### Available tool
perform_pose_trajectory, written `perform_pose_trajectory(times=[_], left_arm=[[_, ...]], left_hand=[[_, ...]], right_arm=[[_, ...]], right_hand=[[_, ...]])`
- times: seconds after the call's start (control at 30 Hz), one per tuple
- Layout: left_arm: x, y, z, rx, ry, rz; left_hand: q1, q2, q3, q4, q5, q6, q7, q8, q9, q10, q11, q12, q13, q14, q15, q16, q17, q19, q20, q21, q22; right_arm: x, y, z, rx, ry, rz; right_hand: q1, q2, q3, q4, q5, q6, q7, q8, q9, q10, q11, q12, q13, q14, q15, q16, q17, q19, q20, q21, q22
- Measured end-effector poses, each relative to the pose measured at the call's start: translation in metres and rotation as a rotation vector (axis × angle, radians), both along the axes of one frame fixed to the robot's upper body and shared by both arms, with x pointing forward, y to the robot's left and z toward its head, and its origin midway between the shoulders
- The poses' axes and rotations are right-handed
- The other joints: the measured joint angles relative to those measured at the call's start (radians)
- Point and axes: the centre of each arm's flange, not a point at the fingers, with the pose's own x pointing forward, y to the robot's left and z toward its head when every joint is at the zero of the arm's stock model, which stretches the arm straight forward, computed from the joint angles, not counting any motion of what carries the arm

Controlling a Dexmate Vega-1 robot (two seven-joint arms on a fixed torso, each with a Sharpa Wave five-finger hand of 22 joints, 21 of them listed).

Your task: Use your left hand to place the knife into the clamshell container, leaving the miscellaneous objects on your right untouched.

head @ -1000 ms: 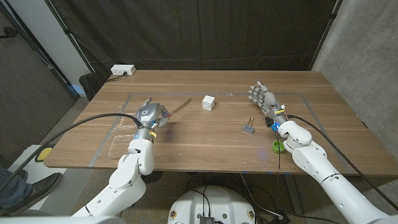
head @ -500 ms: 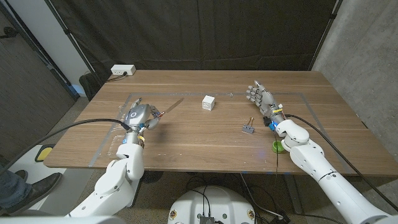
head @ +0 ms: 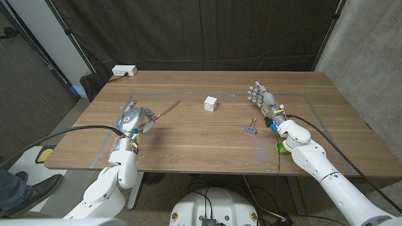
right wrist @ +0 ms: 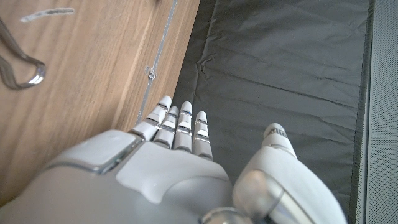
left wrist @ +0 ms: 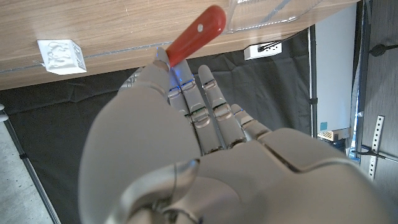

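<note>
My left hand (head: 133,118) grips the knife (head: 168,108) by its red handle (left wrist: 198,30). The thin blade points away toward the table's middle. The hand hovers over the clear clamshell container (head: 116,143), which lies open near the table's left edge; its transparent rim (left wrist: 273,12) shows past the knife handle in the left wrist view. My left hand's palm side takes up most of that view. My right hand (head: 264,102) stands at the right side of the table with fingers apart and nothing in it, also seen from its palm side.
A white cube (head: 210,103) sits mid-table, also seen as the cube (left wrist: 60,55). A binder clip (head: 251,129) lies left of my right hand, and its wire loop (right wrist: 25,70) shows close by. A green object (head: 280,148) sits by the right forearm. A power strip (head: 124,71) lies at the far left corner.
My left hand has carried the knife leftward, from beside the container to over it. The right hand has stayed almost still.
</note>
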Motion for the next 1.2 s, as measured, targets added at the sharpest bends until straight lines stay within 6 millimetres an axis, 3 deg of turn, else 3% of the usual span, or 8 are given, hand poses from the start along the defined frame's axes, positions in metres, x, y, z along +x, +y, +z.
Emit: perform_pose_trajectory(times=[0.73,1.2], left_arm=[[-0.029,0.027,-0.033,0.075,-0.037,0.104],[-0.031,0.048,-0.048,0.085,-0.114,0.168]], left_hand=[[0.0,0.0,0.004,-0.004,-0.003,0.011,0.0,0.0,-0.011,0.002,0.002,0.005,0.002,0.007,-0.003,0.0,0.009,0.016,-0.005,0.0,0.0],[0.0,0.0,0.008,-0.008,0.0,0.011,0.0,0.004,-0.014,0.004,0.004,0.001,0.011,0.014,-0.007,0.0,0.014,0.034,-0.002,0.0,0.0]], right_arm=[[0.01,0.013,0.009,-0.047,0.019,0.025],[0.015,0.02,0.012,-0.073,0.039,0.035]], right_hand=[[0.004,0.004,0.0,0.0,0.0,0.0,0.0,0.0,0.0,0.0,0.0,0.0,0.0,0.0,0.0,0.0,0.0,0.0,0.0,-0.007,0.0],[0.001,0.007,0.0,0.0,0.0,0.0,0.0,0.0,0.0,0.0,0.0,0.0,0.0,0.0,0.0,0.0,0.0,0.0,0.0,-0.015,0.0]])
